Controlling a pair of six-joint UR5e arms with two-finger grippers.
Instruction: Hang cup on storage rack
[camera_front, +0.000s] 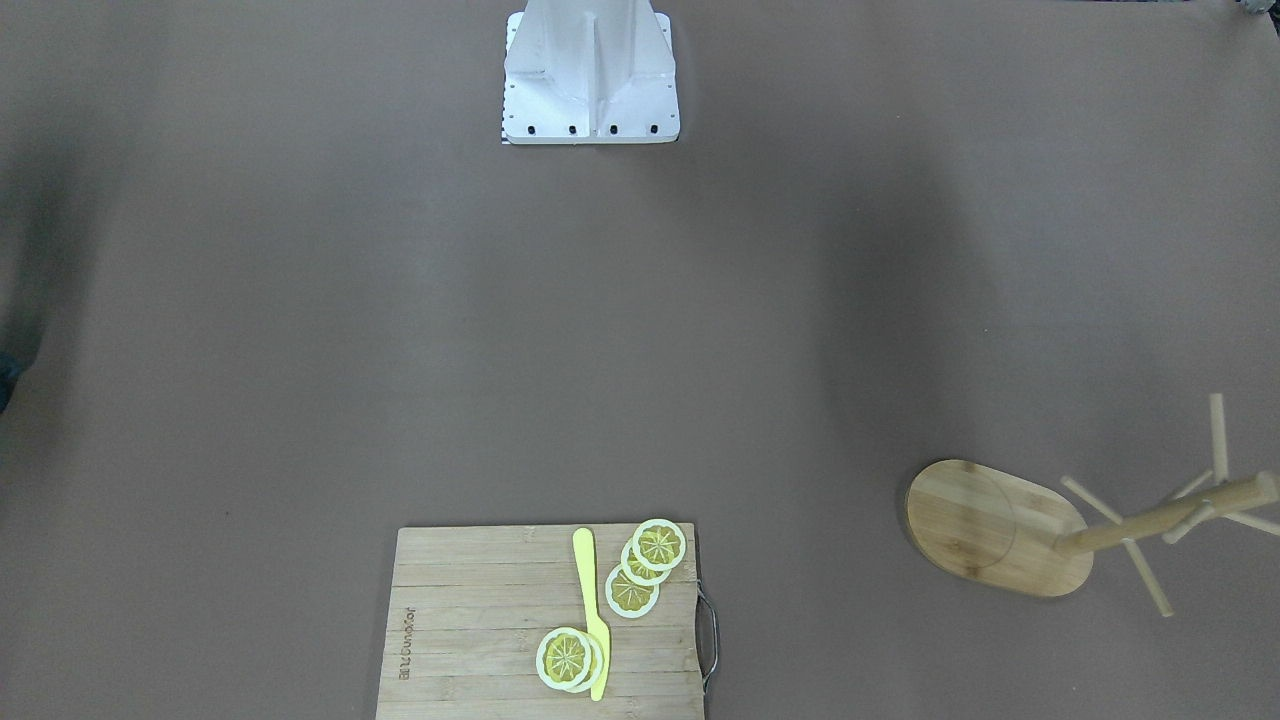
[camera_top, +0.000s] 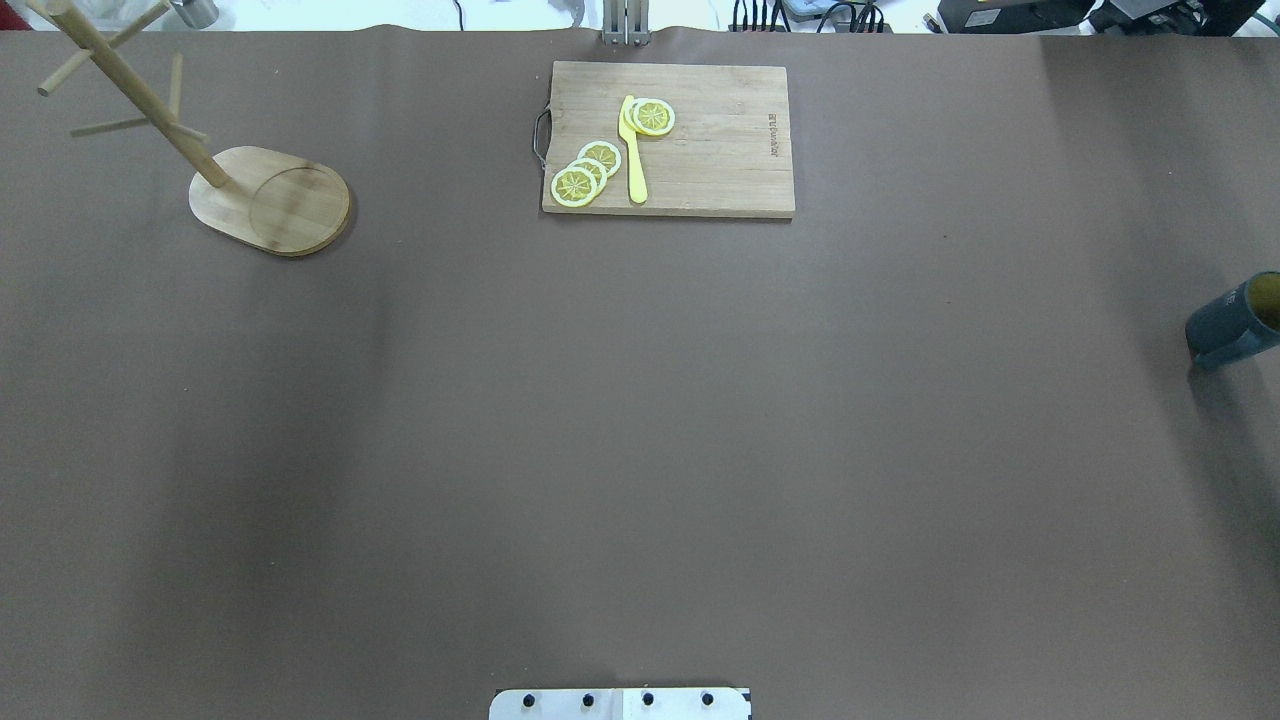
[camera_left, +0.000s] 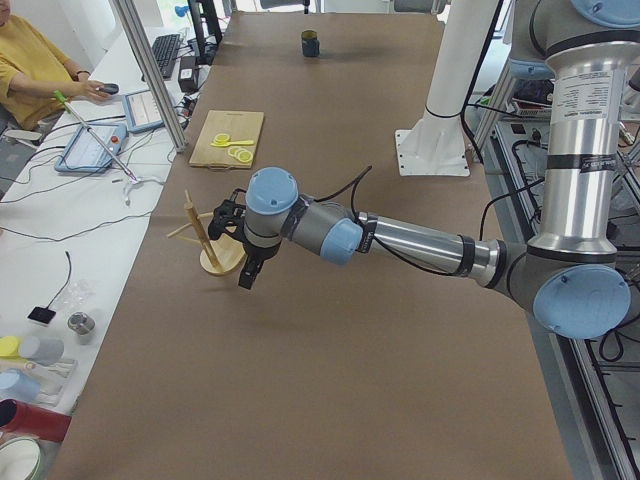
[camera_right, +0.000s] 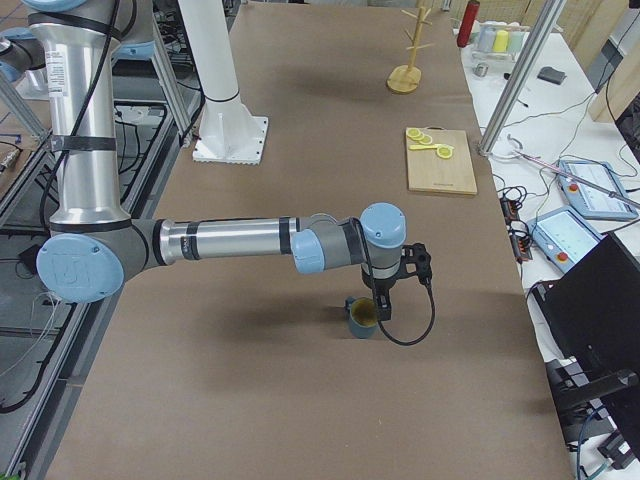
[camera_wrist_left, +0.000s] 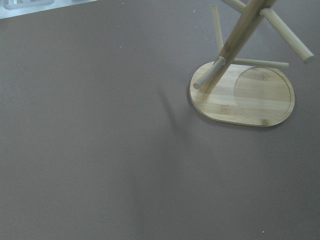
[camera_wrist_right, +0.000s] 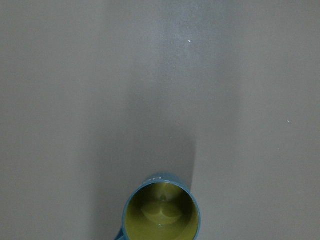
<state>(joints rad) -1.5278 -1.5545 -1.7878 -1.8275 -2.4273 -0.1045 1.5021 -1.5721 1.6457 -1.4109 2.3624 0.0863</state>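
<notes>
One round slate-blue cup (camera_top: 1235, 322), yellow-green inside, is standing upright at the right end of the matte brown worktop (camera_top: 640, 450), the right pincer (camera_right: 381, 305) hanging over it. Farther off, one pale bamboo storage rack (camera_top: 300, 205), oval-based with thin dowels, is standing beside the left pincer (camera_left: 246, 275). How wide either pincer is standing, I cannot tell. One rectangular bamboo board (camera_top: 720, 150) is carrying five lemon slices (camera_top: 575, 186) and one yellow knife (camera_top: 634, 165).

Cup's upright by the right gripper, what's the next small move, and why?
Probably lower the right gripper over the rim of the cup. The cup stands upright, mouth up, close beneath the gripper, and the storage rack waits far across from it.
</notes>
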